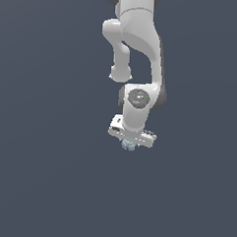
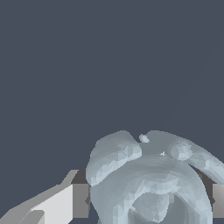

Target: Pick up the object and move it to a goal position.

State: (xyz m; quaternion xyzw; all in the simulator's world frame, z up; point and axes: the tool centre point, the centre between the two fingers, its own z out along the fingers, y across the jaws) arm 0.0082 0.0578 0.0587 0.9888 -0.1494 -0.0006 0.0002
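Note:
The object is a tiny pale blue-grey knobbly lump, peeking out just under the white hand of the arm in the exterior view. In the wrist view the object fills the space between the two fingers, its lobes bulging past them. My gripper points downward and is shut on the object, with one grey fingertip pressed on one side and the other finger at the picture's edge on the opposite side. Most of the object is hidden by the hand in the exterior view.
The white arm comes down from the top of the exterior view. Around it lies only a plain dark blue-grey surface, with no other objects or edges in view.

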